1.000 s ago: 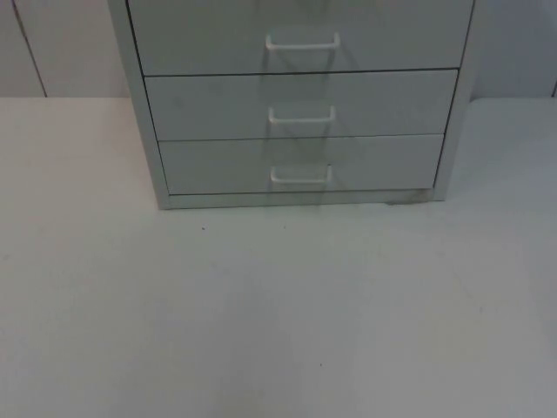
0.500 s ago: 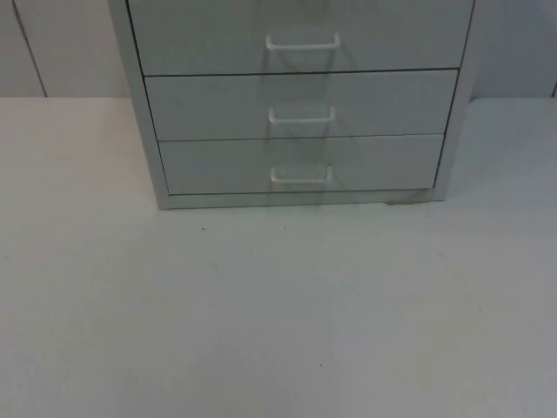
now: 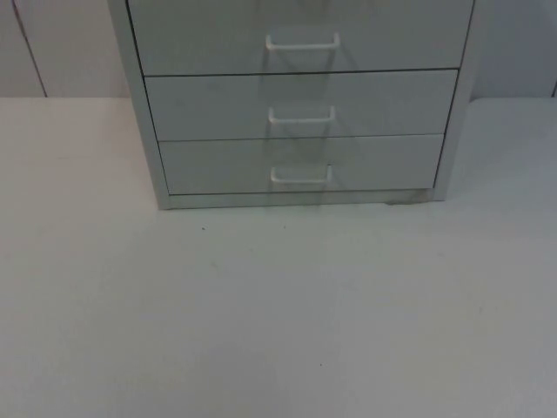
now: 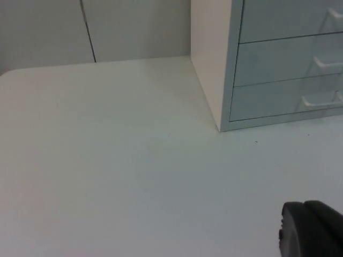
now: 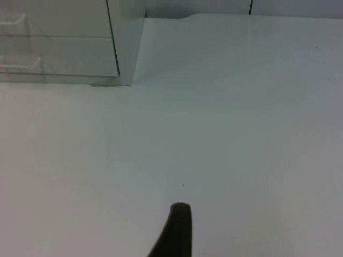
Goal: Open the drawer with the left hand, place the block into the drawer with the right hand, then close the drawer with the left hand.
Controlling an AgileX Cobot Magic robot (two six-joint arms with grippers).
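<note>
While the left claw is shut and the right one's opening can't be told, we'd pull the stiff drawer (image 3: 300, 164) by its 12 o'clock handle (image 3: 301, 177).

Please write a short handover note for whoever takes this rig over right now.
Left hand: high over the table, left of the cabinet, holding nothing.
Right hand: over the table, right of the cabinet, holding nothing.
Cabinet stands at the back; all three drawers shut; bottom handle untouched. Block: not seen.
Done: nothing visible.
Left: open a drawer, put the block in, close it.
</note>
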